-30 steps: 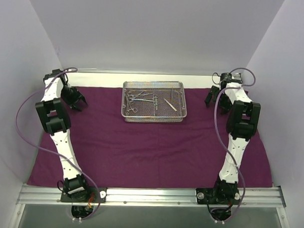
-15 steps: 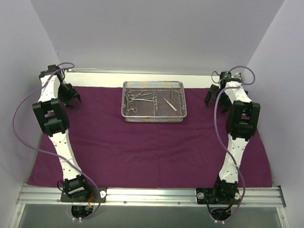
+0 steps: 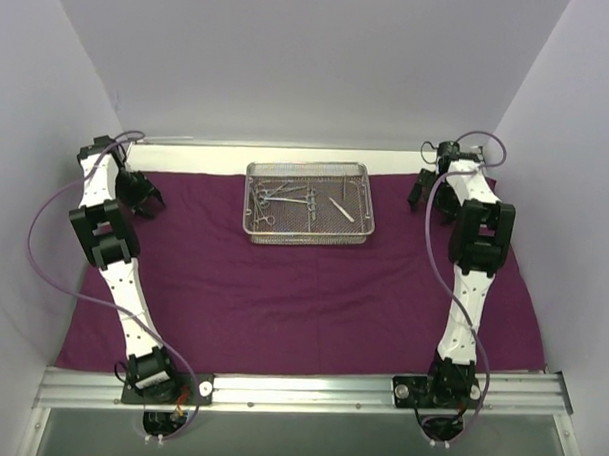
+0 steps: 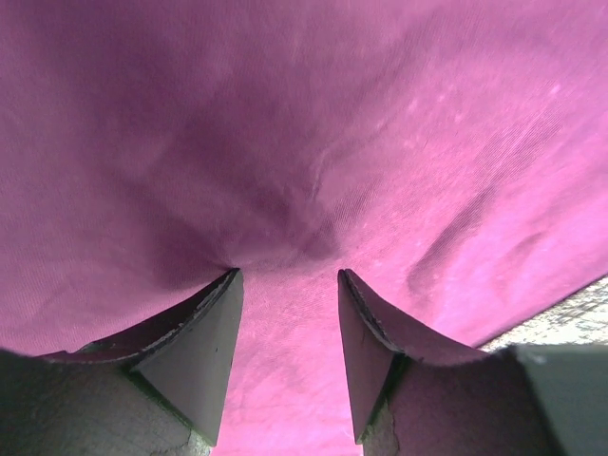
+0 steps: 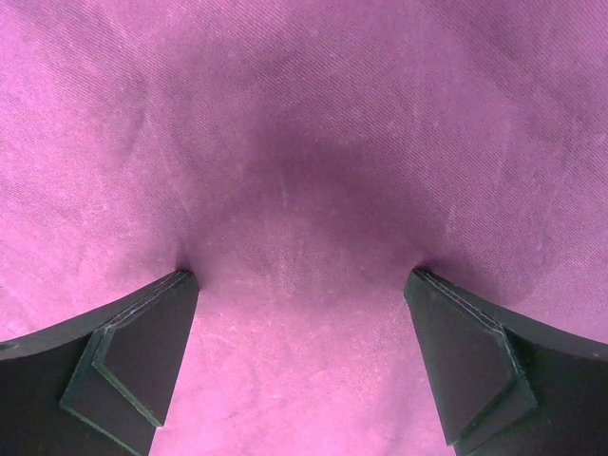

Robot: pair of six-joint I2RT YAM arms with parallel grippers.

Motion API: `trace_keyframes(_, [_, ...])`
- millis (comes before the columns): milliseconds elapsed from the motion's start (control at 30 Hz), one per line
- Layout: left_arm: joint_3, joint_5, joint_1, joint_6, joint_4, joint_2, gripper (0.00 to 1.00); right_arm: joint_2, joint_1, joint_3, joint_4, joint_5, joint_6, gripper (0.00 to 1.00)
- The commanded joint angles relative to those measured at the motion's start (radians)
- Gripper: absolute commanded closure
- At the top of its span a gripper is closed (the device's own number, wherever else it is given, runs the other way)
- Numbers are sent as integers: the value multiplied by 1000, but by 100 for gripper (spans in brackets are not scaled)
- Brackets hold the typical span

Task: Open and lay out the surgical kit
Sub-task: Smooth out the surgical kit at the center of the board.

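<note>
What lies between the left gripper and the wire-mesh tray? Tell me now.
Only bare purple cloth lies between the left gripper and the wire-mesh tray, seen in the top external view.

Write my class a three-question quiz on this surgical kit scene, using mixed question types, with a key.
1. True or false: the forceps lie inside the mesh tray.
2. The tray stands on the purple cloth at: A the near edge; B the middle of the far edge; C the left corner.
3. Which has its fingers farther apart, the left claw or the right claw?
Key: 1 true; 2 B; 3 the right claw.
</note>
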Motion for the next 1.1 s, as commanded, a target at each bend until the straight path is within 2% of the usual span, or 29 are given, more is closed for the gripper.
trace_keyframes(0, [39, 12, 34, -2, 59, 82, 45, 107, -16, 28, -28, -14, 4, 0])
trace_keyframes(233, [24, 26, 56, 21, 64, 88, 45, 139, -31, 88, -86, 38, -3, 0])
trace_keyframes(467, [15, 50, 91, 29, 82, 59, 45, 78, -65, -19, -82, 75, -9, 0])
trace_keyframes(567, [-7, 70, 86, 37, 94, 18, 44, 36, -64, -35, -80, 87, -47, 0])
trace_keyframes(867, [-126, 87, 57, -9, 136, -238, 43, -121, 30, 128, -187, 83, -35, 0])
trace_keyframes(1033, [-177, 100, 40, 0, 127, -280, 43, -340, 166, -51, -206, 46, -23, 0])
trace_keyframes(1067, [-188, 101, 31, 10, 124, -287, 43, -380, 214, -149, -200, 49, -16, 0])
